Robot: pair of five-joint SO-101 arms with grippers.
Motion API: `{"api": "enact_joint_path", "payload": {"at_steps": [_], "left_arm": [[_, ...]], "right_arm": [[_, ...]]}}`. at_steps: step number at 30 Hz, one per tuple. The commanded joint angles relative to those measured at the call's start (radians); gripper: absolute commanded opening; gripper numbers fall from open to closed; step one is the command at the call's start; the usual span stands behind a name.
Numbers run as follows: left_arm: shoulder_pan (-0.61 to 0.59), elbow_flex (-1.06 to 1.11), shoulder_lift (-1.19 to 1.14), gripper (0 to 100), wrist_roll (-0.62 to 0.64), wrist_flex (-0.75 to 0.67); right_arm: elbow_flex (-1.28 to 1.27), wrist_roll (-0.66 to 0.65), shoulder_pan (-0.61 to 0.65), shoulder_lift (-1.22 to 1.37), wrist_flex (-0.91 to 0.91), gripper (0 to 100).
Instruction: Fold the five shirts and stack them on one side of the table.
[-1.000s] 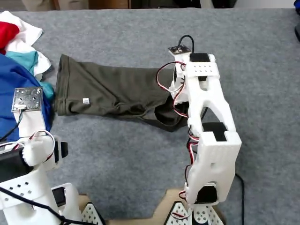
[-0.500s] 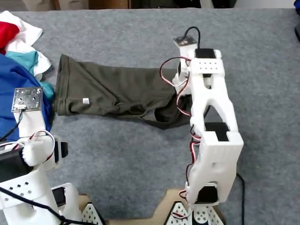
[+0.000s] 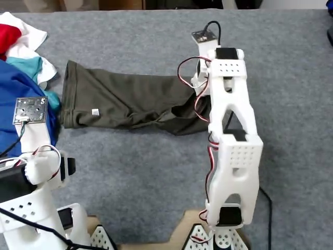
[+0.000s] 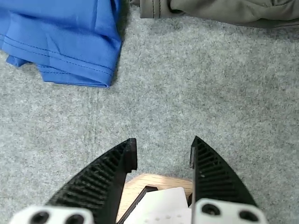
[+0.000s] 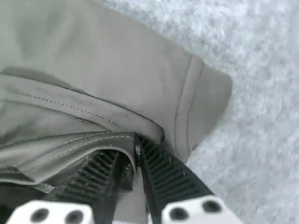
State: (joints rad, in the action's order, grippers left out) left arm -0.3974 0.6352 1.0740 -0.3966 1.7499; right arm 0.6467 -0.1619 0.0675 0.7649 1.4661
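A dark olive shirt point(image 3: 125, 101) lies stretched across the middle of the grey table, folded lengthwise. My right gripper point(image 5: 135, 156) is shut on a fold of the olive shirt point(image 5: 107, 79) at its right end, under the white right arm point(image 3: 229, 114). A blue shirt point(image 3: 15, 99) lies at the left edge; its corner shows as the blue shirt point(image 4: 60, 42) in the left wrist view. A red and white shirt point(image 3: 15, 34) and a teal shirt point(image 3: 28, 65) are heaped at the far left. My left gripper point(image 4: 163, 154) hangs open above bare carpet near the front left.
The grey carpeted table point(image 3: 135, 166) has free room in front of the olive shirt and on its right side point(image 3: 291, 94). The left arm's base point(image 3: 31, 208) stands at the front left. Cables loop beside the right arm point(image 3: 190, 78).
The right arm has pushed away from the front edge, carrying the olive shirt's right end with it, so the sagging bottom fold has drawn up. The left arm has not moved.
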Motion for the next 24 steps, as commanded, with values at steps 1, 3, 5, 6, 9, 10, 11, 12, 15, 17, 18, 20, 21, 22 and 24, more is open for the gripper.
{"api": "enact_joint_path", "payload": {"at_steps": [1, 3, 5, 6, 9, 10, 11, 12, 15, 17, 18, 20, 21, 22, 24], "left_arm": [[0.003, -0.003, 0.001, 20, -0.005, 0.008], [0.003, -0.003, 0.001, 20, -0.005, 0.008], [0.005, -0.003, 0.001, 20, -0.005, 0.008], [0.005, -0.003, 0.001, 20, -0.005, 0.008], [0.005, -0.003, 0.001, 20, -0.005, 0.008], [0.005, -0.003, 0.001, 20, -0.005, 0.008], [0.005, -0.003, 0.001, 20, -0.005, 0.008], [0.005, -0.003, 0.001, 20, -0.005, 0.008], [0.005, -0.003, 0.001, 20, -0.005, 0.008], [0.006, -0.003, 0.001, 20, -0.005, 0.008], [0.005, -0.003, 0.001, 20, -0.005, 0.008], [0.005, -0.003, 0.001, 20, -0.005, 0.008], [0.005, -0.003, 0.001, 20, -0.005, 0.008], [0.005, -0.003, 0.001, 20, -0.005, 0.008], [0.006, -0.003, 0.001, 20, -0.006, 0.008]], "right_arm": [[0.176, -0.069, -0.018, 0.053, 0.069, 3.0], [0.257, -0.1, -0.018, 0.076, 0.124, 7.6], [0.341, -0.137, -0.016, 0.088, 0.17, 12.0], [0.381, -0.153, -0.016, 0.091, 0.19, 13.9], [0.492, -0.196, -0.015, 0.091, 0.244, 17.1], [0.522, -0.207, -0.015, 0.091, 0.265, 17.2], [0.552, -0.221, -0.013, 0.091, 0.29, 17.1], [0.573, -0.238, -0.007, 0.09, 0.315, 17.1], [0.578, -0.27, -0.005, 0.073, 0.321, 17.2], [0.553, -0.287, -0.001, 0.05, 0.321, 17.3], [0.535, -0.292, -0.001, 0.038, 0.321, 17.3], [0.498, -0.292, 0.001, 0.012, 0.321, 17.3], [0.481, -0.293, 0.001, 0.001, 0.319, 17.3], [0.467, -0.302, 0.001, -0.01, 0.318, 17.3], [0.447, -0.333, 0.001, -0.022, 0.318, 17.3]]}}
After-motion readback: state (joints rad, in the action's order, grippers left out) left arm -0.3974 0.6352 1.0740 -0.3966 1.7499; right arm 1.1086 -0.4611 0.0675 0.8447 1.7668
